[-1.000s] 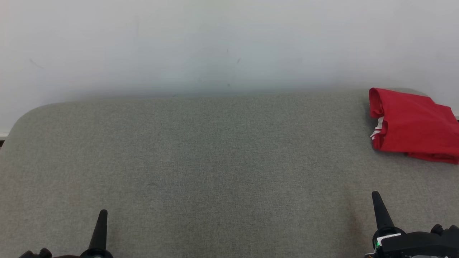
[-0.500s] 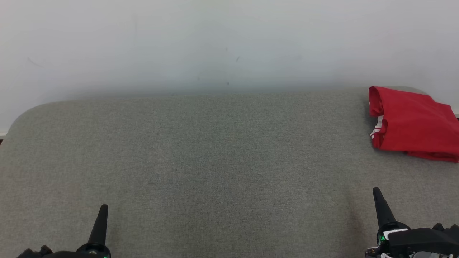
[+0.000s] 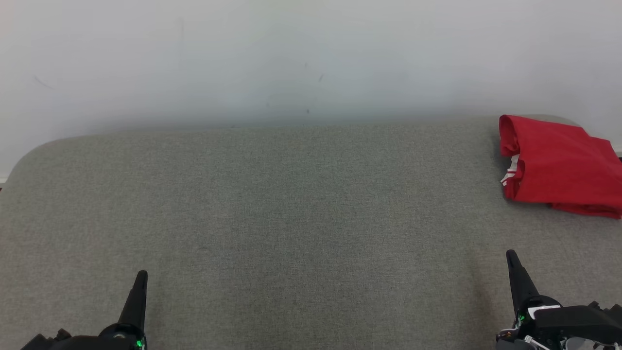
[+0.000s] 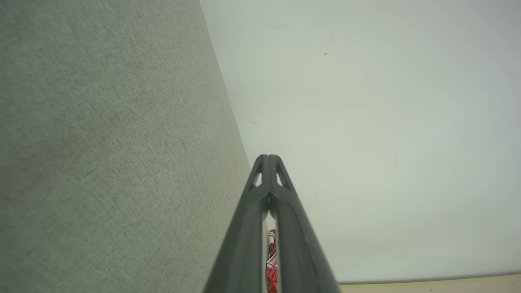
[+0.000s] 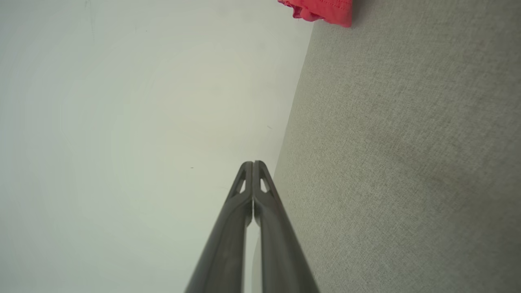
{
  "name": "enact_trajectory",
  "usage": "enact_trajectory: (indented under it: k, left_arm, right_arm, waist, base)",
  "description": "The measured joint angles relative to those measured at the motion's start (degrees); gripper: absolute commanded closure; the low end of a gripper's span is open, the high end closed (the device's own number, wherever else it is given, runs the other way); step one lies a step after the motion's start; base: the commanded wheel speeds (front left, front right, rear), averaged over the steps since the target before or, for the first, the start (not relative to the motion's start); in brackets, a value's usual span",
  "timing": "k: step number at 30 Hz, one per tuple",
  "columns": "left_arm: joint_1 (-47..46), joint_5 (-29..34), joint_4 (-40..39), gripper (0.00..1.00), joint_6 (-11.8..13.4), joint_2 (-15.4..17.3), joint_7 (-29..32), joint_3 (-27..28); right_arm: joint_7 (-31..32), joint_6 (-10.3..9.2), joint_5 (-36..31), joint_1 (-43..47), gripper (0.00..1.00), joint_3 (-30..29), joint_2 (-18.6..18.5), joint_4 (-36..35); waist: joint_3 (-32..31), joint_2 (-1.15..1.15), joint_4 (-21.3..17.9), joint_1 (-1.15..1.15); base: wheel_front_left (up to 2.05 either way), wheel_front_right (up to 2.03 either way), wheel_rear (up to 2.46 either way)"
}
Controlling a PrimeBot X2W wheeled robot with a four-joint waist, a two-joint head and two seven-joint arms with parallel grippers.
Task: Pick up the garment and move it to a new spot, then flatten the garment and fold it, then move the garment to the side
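Garment [image 3: 559,167] folded, red, lying on grey padded surface [image 3: 291,218], far right

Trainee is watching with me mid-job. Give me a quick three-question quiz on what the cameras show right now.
1. True or false: the red garment lies folded at the far right of the grey surface.
2. Multiple choice: the left tool is A) shut on the garment, B) shut and holding nothing, C) wide open.
3. Fill in: the right tool and the garment are ____ (touching or apart).
Key: 1 true; 2 B; 3 apart.
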Motion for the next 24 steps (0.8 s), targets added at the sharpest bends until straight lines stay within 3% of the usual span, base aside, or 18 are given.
enact_trajectory:
  k: [24]
  left_arm:
    - [-1.5,-9.4,0.2,1.00,0.0,-0.3,2.5,0.4]
  right_arm:
    - [2.7,0.00,9.1,-1.3,1.00,-1.6,0.6,0.3]
  waist:
    - [0.6,0.00,-0.3,0.00]
  base:
    - [0.00,0.00,0.00]
